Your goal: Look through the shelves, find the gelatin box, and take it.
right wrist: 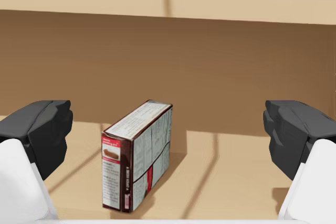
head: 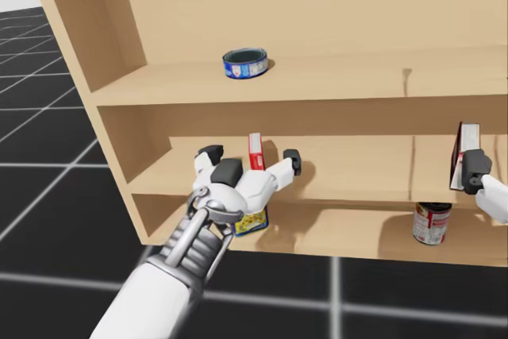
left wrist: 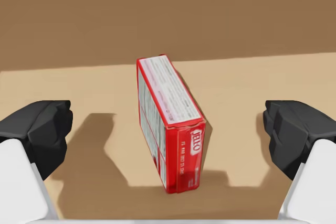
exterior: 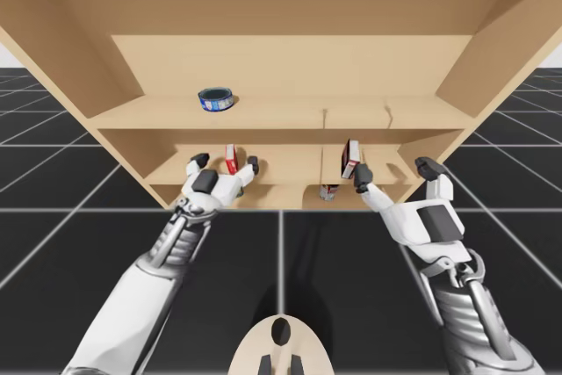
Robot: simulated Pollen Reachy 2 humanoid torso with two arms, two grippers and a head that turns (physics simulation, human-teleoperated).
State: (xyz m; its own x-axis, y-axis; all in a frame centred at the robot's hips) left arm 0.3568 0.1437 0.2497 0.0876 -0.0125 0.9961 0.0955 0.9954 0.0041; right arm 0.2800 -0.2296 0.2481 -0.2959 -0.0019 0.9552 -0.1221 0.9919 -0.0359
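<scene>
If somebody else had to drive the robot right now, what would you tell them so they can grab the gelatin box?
Left claw: open, at the middle shelf, one finger on each side of the red box, which stands on edge. It is not touching the box.
Right claw: open, facing the dark brown box further right on the same shelf, apart from it.
Done: the red box, probably the gelatin, is found and lined up.
Left to do: ease the left claw in, shut it on the red box, lift it out.
</scene>
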